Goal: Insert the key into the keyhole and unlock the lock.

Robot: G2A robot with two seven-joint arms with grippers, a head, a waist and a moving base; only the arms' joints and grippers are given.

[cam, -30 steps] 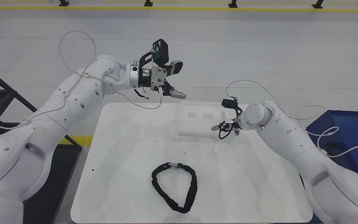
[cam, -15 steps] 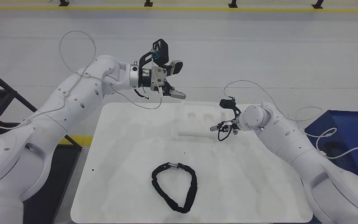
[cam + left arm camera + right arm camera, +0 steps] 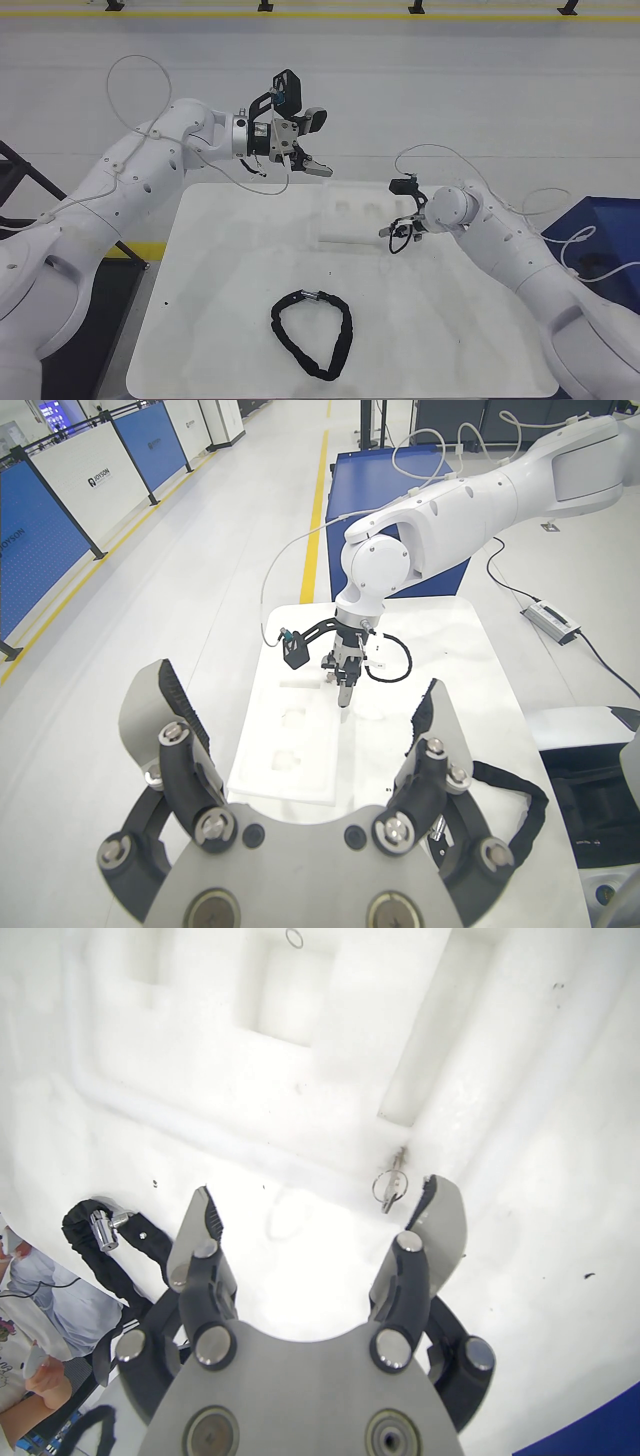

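The right pincer (image 3: 320, 1193) hangs low over the worktop (image 3: 230, 300) with its fingers apart and nothing between them. The key (image 3: 392, 1183), on its small ring, lies just beside one fingertip (image 3: 432, 1198), against the rim of the white foam tray (image 3: 300, 1093) where a long slot (image 3: 430, 1038) ends. I judge the pincer is set so low because the tray wall closes one side of the key, so a finger has room only on the worktop side. The chain lock (image 3: 312, 335) lies as a closed loop well in front of this pincer, with its metal cylinder (image 3: 102, 1230) on bare surface. The left pincer (image 3: 300, 685), also spread and empty, is held high past the tray's other end, which leaves the middle free for carrying the key.
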